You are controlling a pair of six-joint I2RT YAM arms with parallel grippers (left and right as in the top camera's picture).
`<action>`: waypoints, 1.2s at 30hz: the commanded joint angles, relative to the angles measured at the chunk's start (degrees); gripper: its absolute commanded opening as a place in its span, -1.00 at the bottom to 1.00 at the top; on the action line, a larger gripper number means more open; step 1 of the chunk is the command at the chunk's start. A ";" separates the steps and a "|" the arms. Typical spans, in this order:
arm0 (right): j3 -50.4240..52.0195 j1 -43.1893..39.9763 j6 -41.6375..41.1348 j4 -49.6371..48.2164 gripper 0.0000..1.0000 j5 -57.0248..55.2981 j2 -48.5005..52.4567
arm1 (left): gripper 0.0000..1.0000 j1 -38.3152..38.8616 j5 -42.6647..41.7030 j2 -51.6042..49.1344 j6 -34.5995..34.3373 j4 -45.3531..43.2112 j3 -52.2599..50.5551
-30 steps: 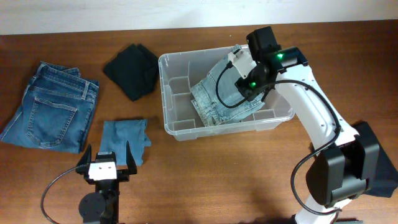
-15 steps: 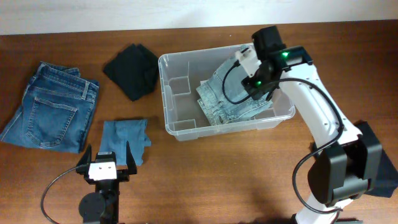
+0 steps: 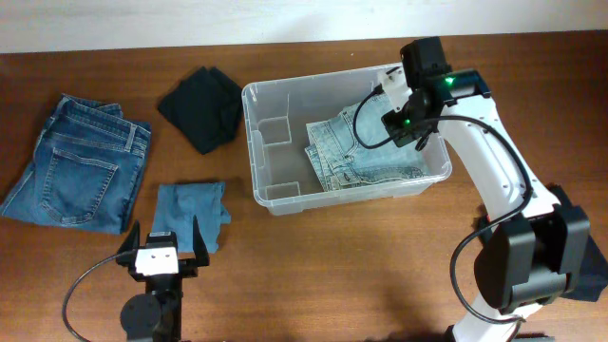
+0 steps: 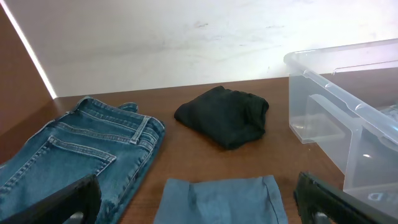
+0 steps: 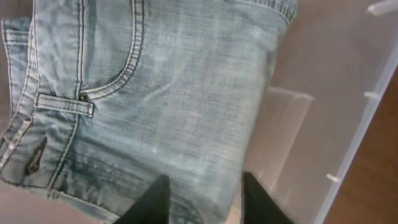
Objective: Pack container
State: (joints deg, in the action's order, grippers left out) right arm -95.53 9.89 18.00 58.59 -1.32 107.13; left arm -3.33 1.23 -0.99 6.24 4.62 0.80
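The clear plastic container (image 3: pixel 275 195) stands at the middle back of the table. Folded light-blue jeans (image 3: pixel 356 152) lie in its right half. My right gripper (image 3: pixel 389 114) hovers over the container's right part, above the jeans. In the right wrist view its fingers (image 5: pixel 202 199) are apart just over the jeans' (image 5: pixel 155 93) edge, with the container wall (image 5: pixel 348 93) beside them. My left gripper (image 3: pixel 165 236) is open and empty at the table's front left, just before a teal cloth (image 3: pixel 190 211). The left wrist view shows the container (image 4: pixel 348 93) at the right.
Dark blue jeans (image 3: pixel 81 171) lie at the far left. A black folded garment (image 3: pixel 201 106) lies left of the container. A dark cloth (image 3: pixel 579 247) lies at the right edge by the right arm's base. The left wrist view shows the black garment (image 4: pixel 225 115) and teal cloth (image 4: pixel 221 199).
My right gripper moved right and back across the container. The light-blue jeans went from draped and raised to lying flatter in the container's right half. The left arm has not moved.
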 commanded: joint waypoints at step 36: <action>6.01 -13.03 -16.76 9.81 -0.92 8.48 -6.08 | 0.99 -0.09 -0.61 0.22 0.55 0.11 -0.26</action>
State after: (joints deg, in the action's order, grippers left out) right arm -89.82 -3.38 0.27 67.42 5.50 100.86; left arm -3.33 1.23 -0.99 6.24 4.62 0.80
